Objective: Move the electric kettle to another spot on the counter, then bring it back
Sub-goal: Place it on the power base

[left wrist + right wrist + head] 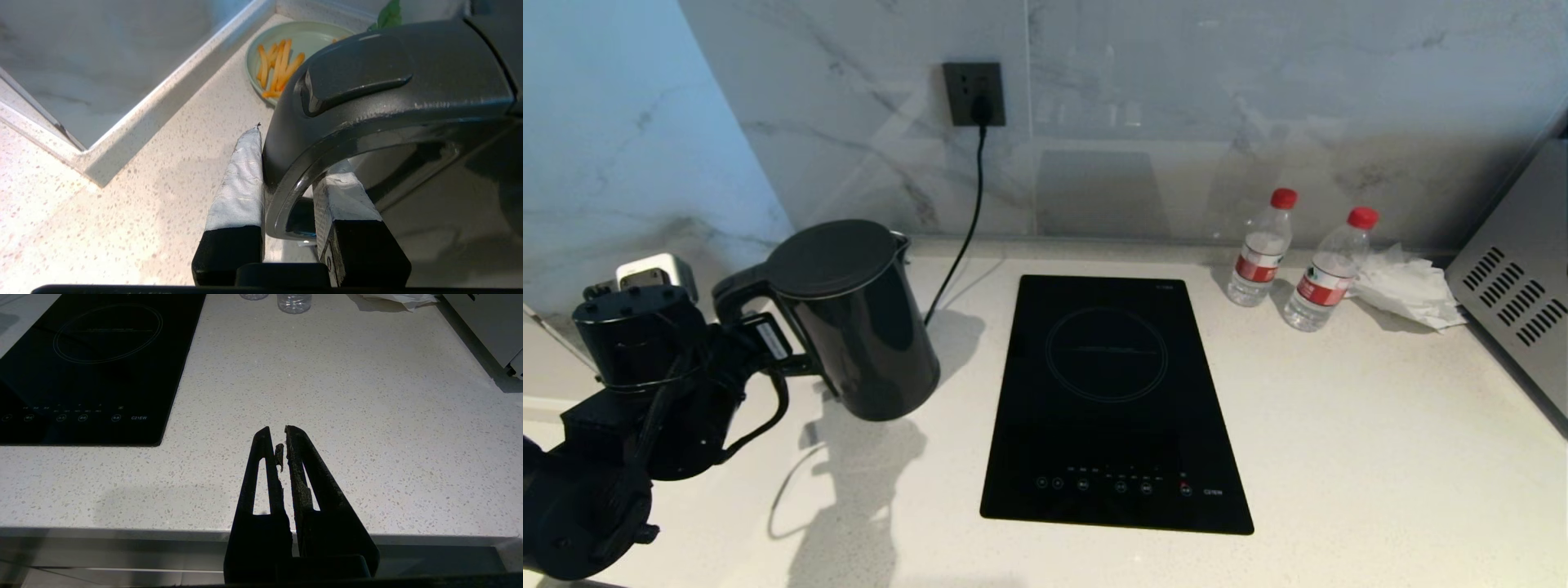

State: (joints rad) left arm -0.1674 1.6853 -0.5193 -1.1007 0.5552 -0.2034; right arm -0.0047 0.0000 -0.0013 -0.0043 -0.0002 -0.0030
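Note:
The electric kettle, glossy black with a flat lid, hangs tilted over the left part of the counter, its shadow lying on the stone below it. My left gripper is shut on the kettle's loop handle. In the left wrist view the white-wrapped fingers press the handle from both sides, one outside the loop and one inside it. My right gripper is parked over the counter's front edge, shut with nothing in it, and does not show in the head view.
A black glass cooktop is set in the middle of the counter. Two water bottles and crumpled tissue stand at the back right, beside a grey appliance. A cord runs from the wall socket. A plate of fries lies past the kettle.

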